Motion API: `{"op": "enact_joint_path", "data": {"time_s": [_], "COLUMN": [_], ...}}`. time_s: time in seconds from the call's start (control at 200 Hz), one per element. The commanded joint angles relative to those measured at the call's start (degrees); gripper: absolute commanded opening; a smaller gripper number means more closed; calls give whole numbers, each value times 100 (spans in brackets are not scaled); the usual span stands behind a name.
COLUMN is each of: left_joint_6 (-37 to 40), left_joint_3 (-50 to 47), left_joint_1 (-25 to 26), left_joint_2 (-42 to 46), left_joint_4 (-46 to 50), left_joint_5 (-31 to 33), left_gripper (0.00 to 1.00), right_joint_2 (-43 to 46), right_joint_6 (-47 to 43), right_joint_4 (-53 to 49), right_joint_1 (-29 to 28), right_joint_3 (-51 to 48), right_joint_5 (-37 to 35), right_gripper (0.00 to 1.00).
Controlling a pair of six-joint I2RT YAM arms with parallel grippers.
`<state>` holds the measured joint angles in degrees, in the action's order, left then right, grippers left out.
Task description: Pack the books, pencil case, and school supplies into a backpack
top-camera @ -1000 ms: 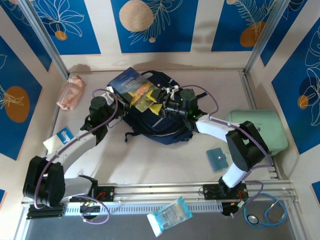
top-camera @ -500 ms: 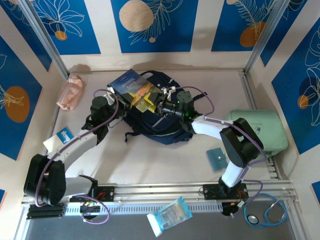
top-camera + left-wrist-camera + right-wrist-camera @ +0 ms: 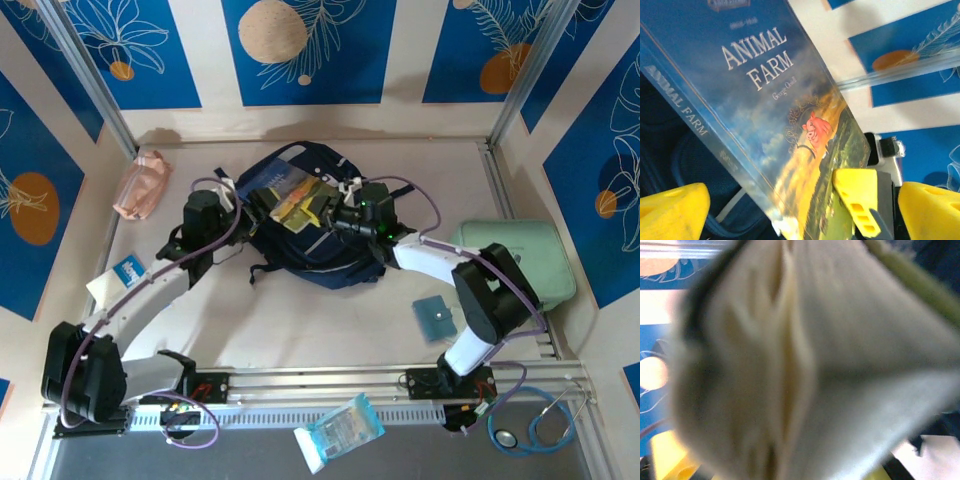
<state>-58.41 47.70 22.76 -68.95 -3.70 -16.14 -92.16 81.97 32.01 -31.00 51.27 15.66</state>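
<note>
On the backpack (image 3: 310,255), the right tool (image 3: 325,207) is clamping the Animal Farm book (image 3: 285,190) by its page edge, likely to lift it off; the left tool (image 3: 800,212) is gaping apart around it.

The book (image 3: 288,190) lies on the backpack (image 3: 310,255) — pencil case (image 3: 140,185) far left, pad (image 3: 434,318) and zip case (image 3: 520,260) right.
</note>
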Motion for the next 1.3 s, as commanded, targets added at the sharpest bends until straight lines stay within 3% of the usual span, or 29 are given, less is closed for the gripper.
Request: {"op": "enact_joint_path", "data": {"time_s": [0.0,0.125,0.38,0.6,0.845,1.005,1.296], "left_joint_6": [1699,2299,3877,4526,5078,5335,5403], "left_joint_3": [557,994,2681,4164,5958,6989,7399], "left_joint_1": [291,726,2031,2535,2801,2907,3013], "left_joint_2": [84,-289,-1924,-3555,-5255,-6068,-6567], "left_joint_4": [1556,2057,3297,4019,4959,5598,5819], "left_joint_5": [368,668,2199,2884,3297,3797,3836], "left_gripper": [100,100,100,100,89,72,52], "right_joint_2": [705,1367,2817,3853,4310,4323,4388], "right_joint_6": [-871,-1664,-2813,-3187,-3087,-3086,-2974], "right_joint_4": [-723,-1987,-4129,-5481,-5897,-5898,-5952], "right_joint_1": [293,581,1403,2152,2780,2880,2960], "right_joint_3": [4,1,-75,-236,-591,-653,-767], "right_joint_5": [-82,-596,-1626,-2302,-2143,-2009,-2110], "right_gripper": [0,0,0,0,0,0,0]}}
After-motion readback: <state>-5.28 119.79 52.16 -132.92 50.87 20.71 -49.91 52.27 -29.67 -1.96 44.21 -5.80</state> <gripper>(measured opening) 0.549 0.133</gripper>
